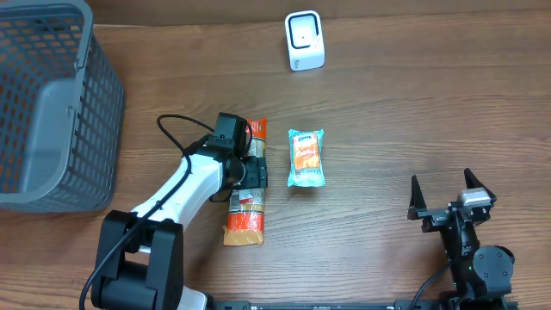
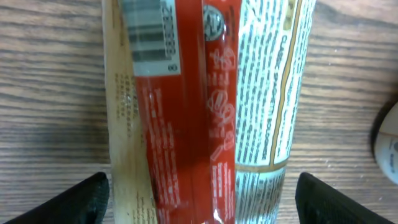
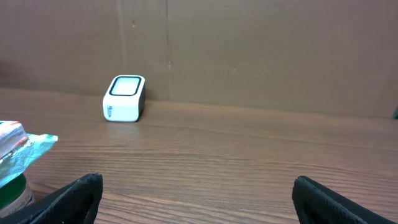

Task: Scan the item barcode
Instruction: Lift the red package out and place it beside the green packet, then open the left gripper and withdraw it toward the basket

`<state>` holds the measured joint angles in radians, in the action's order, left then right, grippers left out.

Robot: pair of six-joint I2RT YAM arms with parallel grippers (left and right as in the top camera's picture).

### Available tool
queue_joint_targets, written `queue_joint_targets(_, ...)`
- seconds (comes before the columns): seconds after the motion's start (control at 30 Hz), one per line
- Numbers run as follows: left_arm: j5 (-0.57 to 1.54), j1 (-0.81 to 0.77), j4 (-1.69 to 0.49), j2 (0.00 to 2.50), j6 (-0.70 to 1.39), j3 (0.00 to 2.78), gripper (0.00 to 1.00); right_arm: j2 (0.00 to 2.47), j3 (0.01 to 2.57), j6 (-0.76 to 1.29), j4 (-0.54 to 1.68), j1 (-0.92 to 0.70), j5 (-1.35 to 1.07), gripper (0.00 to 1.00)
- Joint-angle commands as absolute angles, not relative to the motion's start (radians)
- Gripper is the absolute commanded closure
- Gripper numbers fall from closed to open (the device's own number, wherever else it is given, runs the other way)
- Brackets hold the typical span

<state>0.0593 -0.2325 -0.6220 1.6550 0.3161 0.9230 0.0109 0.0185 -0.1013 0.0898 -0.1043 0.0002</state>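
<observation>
Long orange-red package (image 1: 244,200) is lying flat on the wood table (image 1: 387,112), lengthwise toward the scanner, left of centre. Left gripper (image 1: 256,168) is hanging right over its upper half, jaws standing wide and straddling it, not clamping it.

The left wrist view is showing the label close up. The barcode (image 2: 149,31) is sitting face up near the top on a pale patch. Its digits are blurred, and only one that looks like an 8 is making sense. A red stripe with white line drawings is running down the middle. A white panel of small black print with a gold border is running down the right side, and it is too soft to read. No brand name is coming through. The black fingertips (image 2: 78,200) are showing in the bottom corners, one on each side of the package. A rounded pale thing is getting cut off at the right edge, and I cannot tell what it is.

The overhead view is taking in the teal snack packet (image 1: 306,158) just right of the long package and apart from it. Its orange centre has lettering too small to read. That view is also showing the grey mesh basket (image 1: 52,103) at far left and the white scanner (image 1: 304,40) at the far edge, well away from the package.

Right gripper (image 1: 442,196) is idling raised on the right side, jaws spread wide with nothing between them. Its wrist view is looking across the table at the scanner's dark-rimmed window and a small unreadable mark on its side, and the teal packet's crimped end is poking in at the left.
</observation>
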Motion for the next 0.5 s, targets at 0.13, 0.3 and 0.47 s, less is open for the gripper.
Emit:
queue_joint_targets(0.13,0.041,-0.230,-0.770,1.653,0.258,1.134,0.13,0.003,0.008,-0.102,0.084,-0.099,-0.002,0.00)
queue_joint_targets(0.3,-0.002,-0.192,-0.930,1.653,0.189,1.351,0.12,0.003,0.008,-0.102,0.084,-0.099,-0.002,0.00)
queue_joint_targets(0.47,-0.114,-0.114,-1.044,1.653,0.179,1.489,0.07,0.003,0.008,-0.102,0.084,-0.099,-0.002,0.00)
